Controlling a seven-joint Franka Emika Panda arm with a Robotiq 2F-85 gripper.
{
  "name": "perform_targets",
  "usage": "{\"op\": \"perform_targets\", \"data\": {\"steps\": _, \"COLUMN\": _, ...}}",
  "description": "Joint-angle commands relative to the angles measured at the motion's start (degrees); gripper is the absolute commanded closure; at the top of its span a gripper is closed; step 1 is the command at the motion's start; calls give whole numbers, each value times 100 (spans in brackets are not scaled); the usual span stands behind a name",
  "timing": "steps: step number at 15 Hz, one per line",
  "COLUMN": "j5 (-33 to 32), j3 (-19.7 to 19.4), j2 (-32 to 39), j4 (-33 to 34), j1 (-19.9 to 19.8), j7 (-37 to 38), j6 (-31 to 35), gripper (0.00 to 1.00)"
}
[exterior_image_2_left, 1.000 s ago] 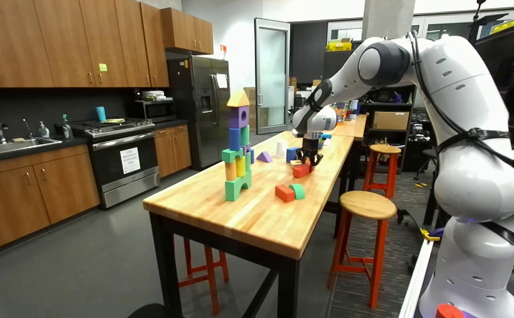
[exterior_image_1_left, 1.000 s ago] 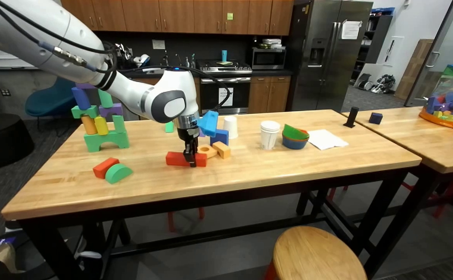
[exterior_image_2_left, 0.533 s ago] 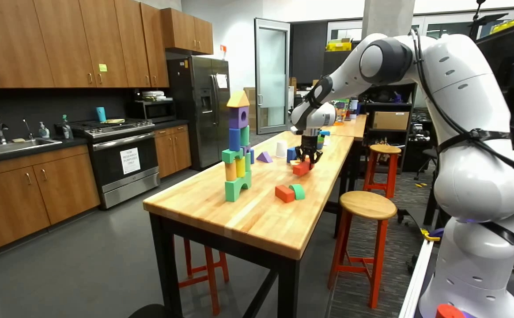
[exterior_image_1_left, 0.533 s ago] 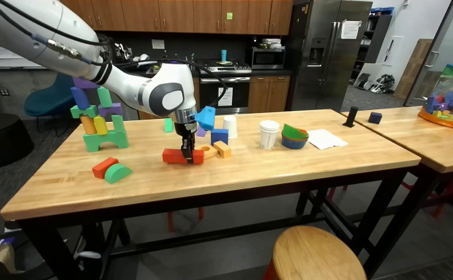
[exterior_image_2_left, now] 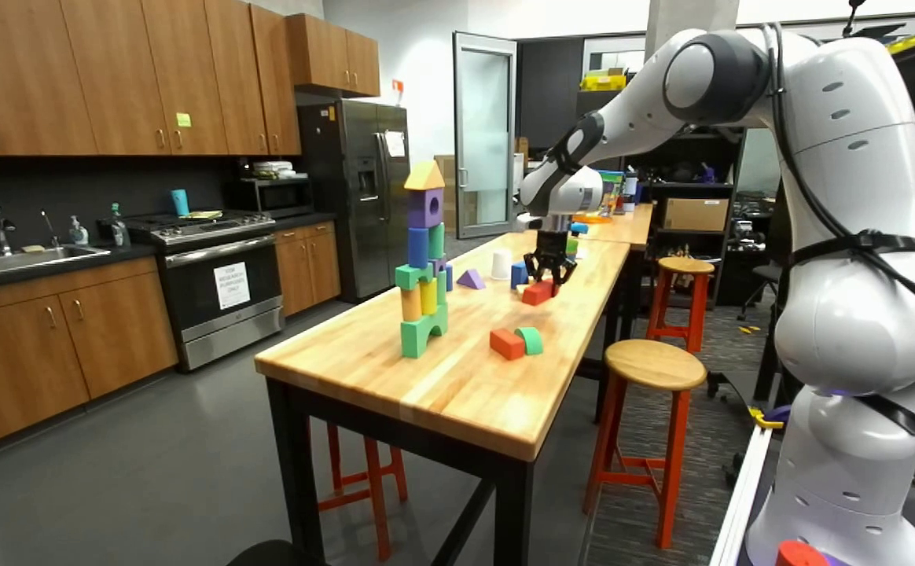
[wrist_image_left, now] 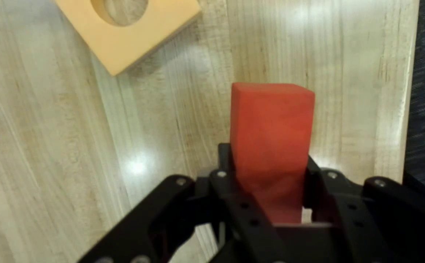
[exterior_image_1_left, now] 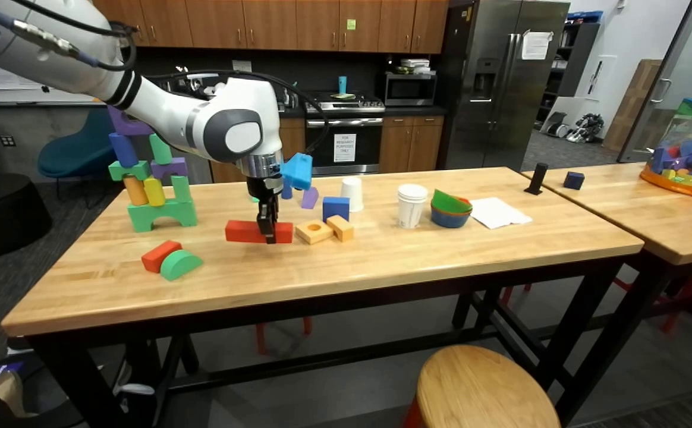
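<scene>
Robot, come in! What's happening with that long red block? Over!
Black two-fingered gripper: fingers clamped on long red rectangular block. Seems slightly above wooden tabletop. Nearby, not touching: light-orange square block with round hole.

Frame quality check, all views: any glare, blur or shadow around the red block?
Wrist view: bright glare spots on the tabletop, none on the red block; soft shadow beside the orange block; gripper looks slightly blurred toward the bottom edge. Both exterior views: red block small but distinctly outlined, no strong glare on it, though the black fingers cover part.
</scene>
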Motion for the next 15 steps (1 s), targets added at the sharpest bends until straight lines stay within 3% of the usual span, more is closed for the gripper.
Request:
{"op": "perform_targets", "data": {"steps": 1, "j5": 62, "j3": -19, "j2": -395, "j4": -426, "j1": 85, "j7": -122, "j6": 7, "gripper": 84}}
{"op": "perform_targets", "data": {"steps": 9, "j5": -78, "j3": -85, "j2": -828, "j4": -1023, "j1": 283, "j7": -222, "j6": 43, "gripper": 84}}
{"op": "perform_targets", "data": {"steps": 15, "j5": -550, "j3": -256, "j2": -960, "j4": -1336, "j1": 364, "j7": -301, "j6": 72, "gripper": 84}}
